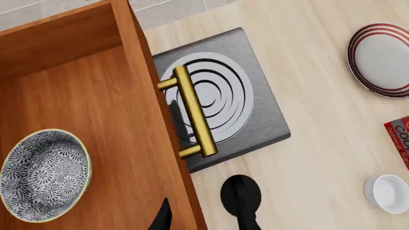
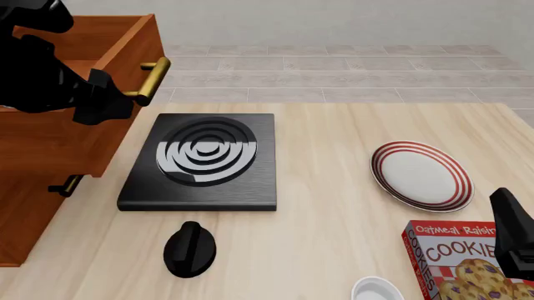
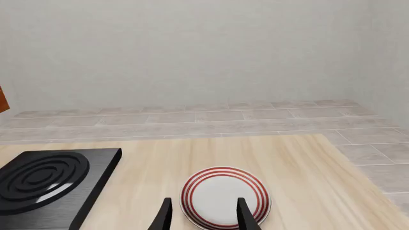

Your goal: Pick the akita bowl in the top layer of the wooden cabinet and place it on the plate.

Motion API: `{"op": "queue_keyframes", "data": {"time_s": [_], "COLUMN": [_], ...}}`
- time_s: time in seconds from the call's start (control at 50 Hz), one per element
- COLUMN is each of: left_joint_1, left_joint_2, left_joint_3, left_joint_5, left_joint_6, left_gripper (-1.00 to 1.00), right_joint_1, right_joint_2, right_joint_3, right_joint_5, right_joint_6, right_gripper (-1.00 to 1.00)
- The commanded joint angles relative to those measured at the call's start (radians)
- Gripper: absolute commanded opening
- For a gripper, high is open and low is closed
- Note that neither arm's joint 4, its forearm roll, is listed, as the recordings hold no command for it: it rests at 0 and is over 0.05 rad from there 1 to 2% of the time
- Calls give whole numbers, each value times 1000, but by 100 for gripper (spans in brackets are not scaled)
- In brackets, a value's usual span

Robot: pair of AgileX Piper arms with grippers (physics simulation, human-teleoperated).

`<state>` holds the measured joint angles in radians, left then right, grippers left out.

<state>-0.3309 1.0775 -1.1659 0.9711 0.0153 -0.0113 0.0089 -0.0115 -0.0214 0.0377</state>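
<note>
Left wrist view: your akita bowl (image 1: 45, 175) sits inside the pulled-out top layer (image 1: 96, 120), beside its brass handle (image 1: 191, 112); left gripper (image 1: 201, 213) fingers are spread, empty.

Front view: the plate (image 2: 421, 175) lies right of the stove (image 2: 204, 161).

Right wrist view: your right gripper (image 3: 203, 215) hangs spread short of the plate.

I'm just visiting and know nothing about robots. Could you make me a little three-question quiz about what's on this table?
1. True or false: the akita bowl lies inside the open top layer of the wooden cabinet.
2. What sits between the cabinet and the plate? A) stove B) cookie box C) white bowl
3. Fill in: the plate's rim rings are ____.

Key: 1 true; 2 A; 3 red.
</note>
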Motion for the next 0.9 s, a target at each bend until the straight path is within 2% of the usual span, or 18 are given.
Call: {"op": "queue_keyframes", "data": {"time_s": [0.02, 0.1, 0.38, 0.64, 0.78, 0.9], "left_joint_1": [-53, -60, -43, -22, 17, 46], "left_joint_2": [13, 18, 40, 58, 75, 99], "left_joint_3": [-22, -39, -191, -272, -300, -384], "left_joint_5": [-9, -1, 66, 102, 120, 168], "left_joint_6": [-3, -4, 11, 34, 70, 104], "left_gripper": [100, 100, 100, 100, 100, 100], "right_joint_1": [-3, -3, -5, -4, -1, 0], "right_joint_2": [3, 8, 11, 19, 13, 6], "right_joint_3": [1, 1, -1, -2, -4, -5], "right_joint_5": [-5, -10, -16, -23, -16, -8], "right_joint_6": [3, 5, 9, 6, 5, 5], "right_gripper": [100, 100, 100, 100, 100, 100]}}
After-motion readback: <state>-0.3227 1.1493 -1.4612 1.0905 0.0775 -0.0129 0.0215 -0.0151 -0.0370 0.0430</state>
